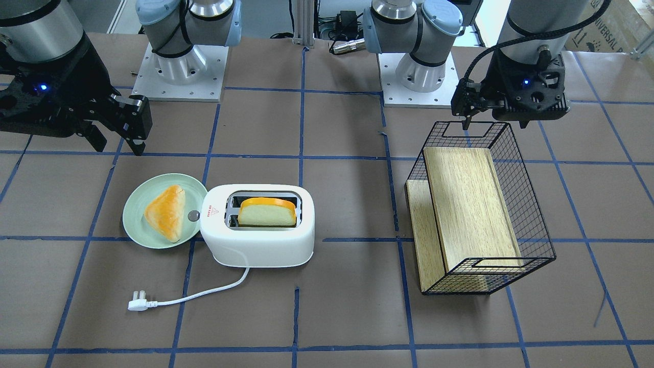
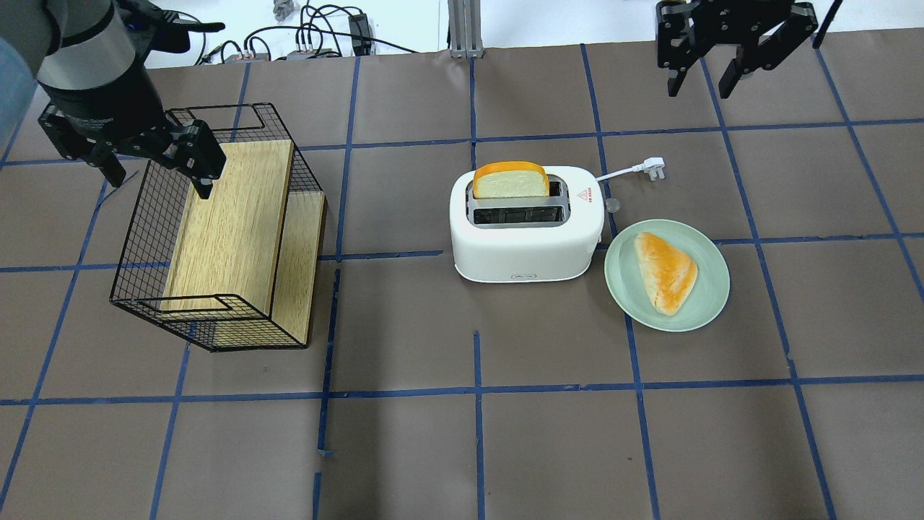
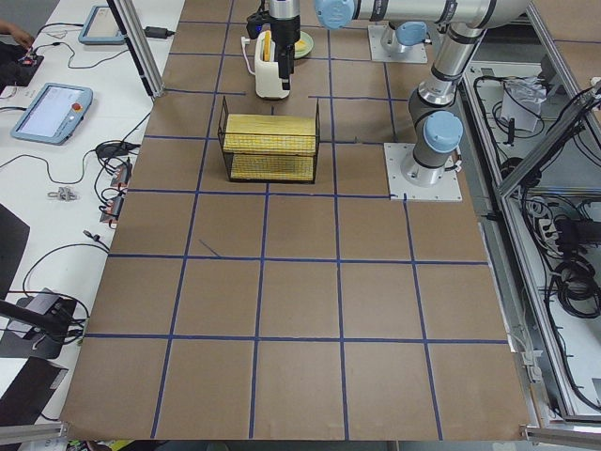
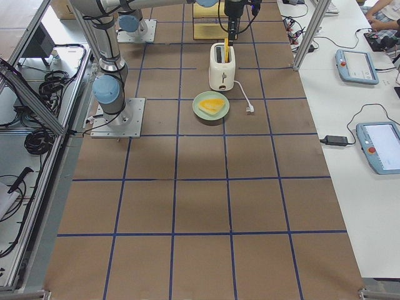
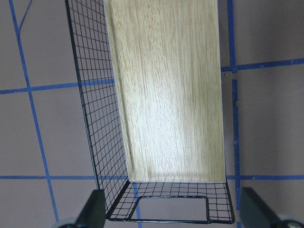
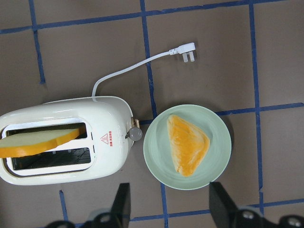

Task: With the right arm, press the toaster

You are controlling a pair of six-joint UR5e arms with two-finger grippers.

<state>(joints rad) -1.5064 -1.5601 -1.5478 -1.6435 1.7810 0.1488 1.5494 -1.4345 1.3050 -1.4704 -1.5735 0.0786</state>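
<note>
The white two-slot toaster [image 1: 258, 240] stands mid-table, also seen in the overhead view [image 2: 527, 249] and the right wrist view [image 6: 109, 137]. A bread slice [image 1: 266, 212] stands high out of one slot. The grey knob [image 6: 135, 134] is on the end that faces the plate. The cord runs to a loose plug [image 1: 137, 305]. My right gripper [image 1: 118, 149] is open and empty. It hangs in the air apart from the toaster, beyond its knob end [image 2: 699, 90]. My left gripper [image 2: 160, 186] is open and empty above a wire basket [image 2: 144, 238].
A pale green plate [image 1: 134, 225] with a triangular pastry [image 1: 166, 212] touches the toaster's knob end. The black wire basket [image 1: 531, 220] holds a wooden board [image 1: 470, 204] and lies tilted on the robot's left side. Brown table surface with blue tape lines.
</note>
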